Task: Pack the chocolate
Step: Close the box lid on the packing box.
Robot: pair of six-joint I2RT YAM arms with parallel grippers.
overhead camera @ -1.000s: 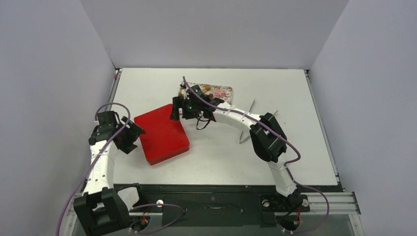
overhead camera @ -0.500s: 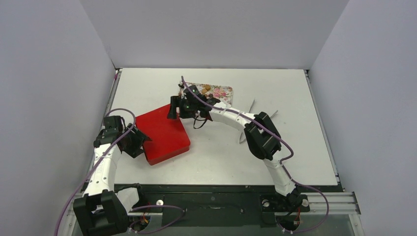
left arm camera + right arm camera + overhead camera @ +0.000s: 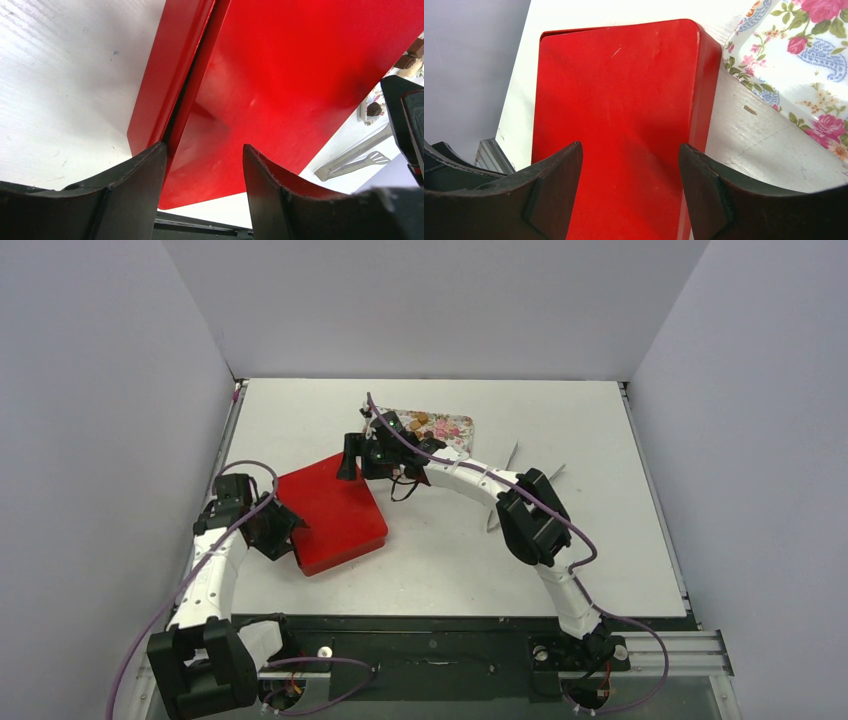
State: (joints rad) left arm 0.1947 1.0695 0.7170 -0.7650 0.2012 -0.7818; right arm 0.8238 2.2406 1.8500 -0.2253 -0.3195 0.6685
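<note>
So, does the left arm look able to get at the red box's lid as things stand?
Probably yes: the left gripper is open at the red box's near-left edge, the lid seam in line between its fingers, and nothing lies in between.

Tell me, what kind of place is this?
Probably a robot lab booth: plain grey walls box in a white table, and the left arm and right arm are bolted to a metal rail.
</note>
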